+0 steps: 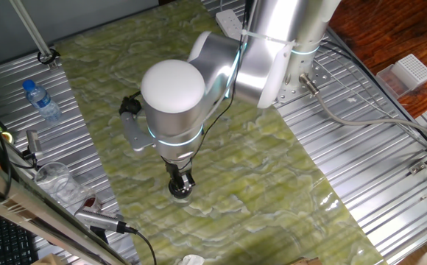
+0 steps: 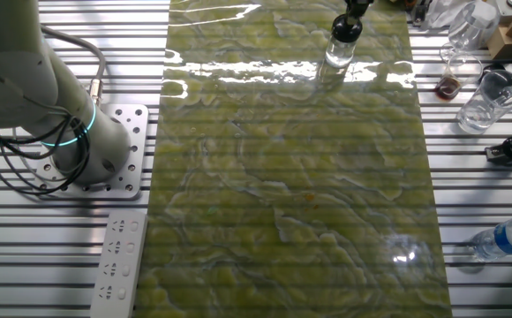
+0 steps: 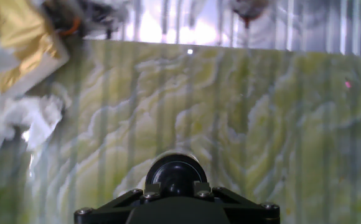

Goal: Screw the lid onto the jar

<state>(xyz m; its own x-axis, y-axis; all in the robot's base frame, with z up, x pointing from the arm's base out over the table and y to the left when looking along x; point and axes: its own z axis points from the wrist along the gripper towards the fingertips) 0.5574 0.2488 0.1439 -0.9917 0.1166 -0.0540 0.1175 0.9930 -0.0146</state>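
Black gripper is clamped on the lid, which sits on the jar standing on green mat.

The jar stands upright on the green marbled mat, near the mat's edge on the side with the clear cups. Its body is small, round and pale see-through, barely wider than its cap.

The lid sits on top of the jar, level, covering the mouth. It is a small round black cap. In the hand view the lid appears as a black disc with a glossy dark centre, at the bottom middle of the frame. In one fixed view the lid shows as a dark round shape; the jar body below it is largely hidden there.
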